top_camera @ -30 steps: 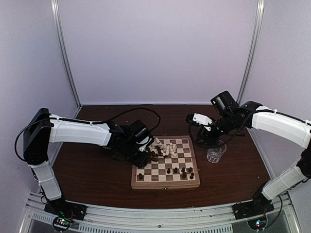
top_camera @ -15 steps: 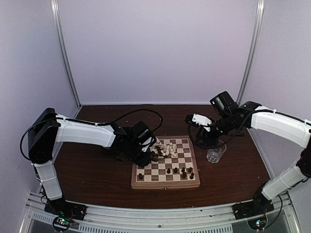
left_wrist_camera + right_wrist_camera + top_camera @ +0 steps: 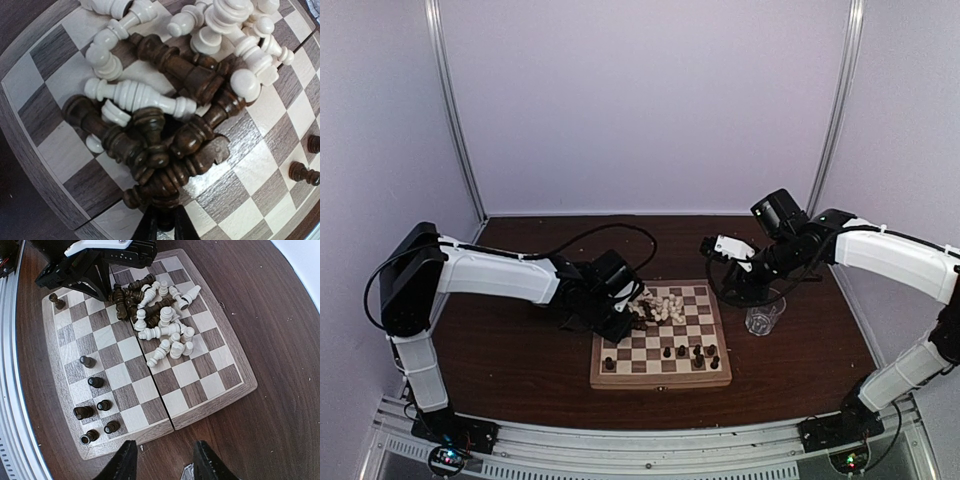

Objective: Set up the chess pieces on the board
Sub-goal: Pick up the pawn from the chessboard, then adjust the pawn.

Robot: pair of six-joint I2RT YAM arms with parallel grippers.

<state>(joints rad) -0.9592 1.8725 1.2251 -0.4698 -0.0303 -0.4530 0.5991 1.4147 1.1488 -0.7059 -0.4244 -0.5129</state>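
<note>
The left claw is clamped on a dark piece in the heap at the board's far left. The right claw hangs spread apart, right of the board.

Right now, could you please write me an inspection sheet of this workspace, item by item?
Surface: dark wooden table, no spill seen.
Job's things: board lies flat. The chess pieces are mostly heaped, lying on its far part; several dark ones stand near the front edge.
Clutter: clear glass on the table, right of the board.
Grippers: left gripper shut, tips at the dark pieces of the heap, a hold not confirmed. Right gripper open, empty, above the table beside the board.
Cables: black cable arches behind the left arm.
Surroundings: pale walls, metal rail at the near edge.
</note>
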